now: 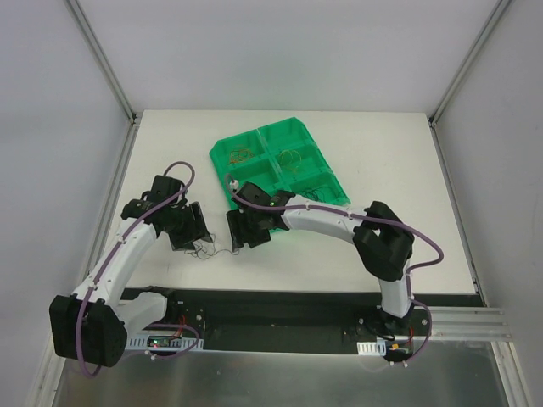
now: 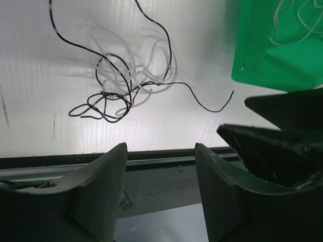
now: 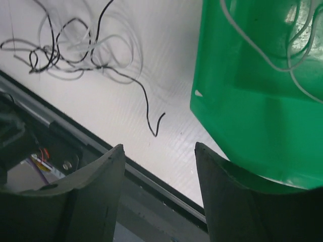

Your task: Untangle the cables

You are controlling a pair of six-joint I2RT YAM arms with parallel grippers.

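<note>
A tangle of thin black and white cables (image 1: 209, 250) lies on the white table between my two grippers, near the front edge. In the left wrist view the tangle (image 2: 121, 85) lies ahead of my open, empty left gripper (image 2: 160, 146). In the right wrist view the tangle (image 3: 65, 48) is at the upper left, and one black end trails toward my open, empty right gripper (image 3: 160, 146). In the top view the left gripper (image 1: 188, 234) and the right gripper (image 1: 246, 231) flank the tangle. The green tray (image 1: 327, 170) holds orange-red cables (image 1: 240, 155), yellowish ones (image 1: 293, 158) and white ones (image 1: 318, 191).
The tray's near corner (image 3: 252, 101) sits just right of my right gripper and also shows in the left wrist view (image 2: 262, 60). The right gripper's dark body (image 2: 282, 136) is close on the left gripper's right. A black rail (image 1: 280, 305) runs along the table's near edge.
</note>
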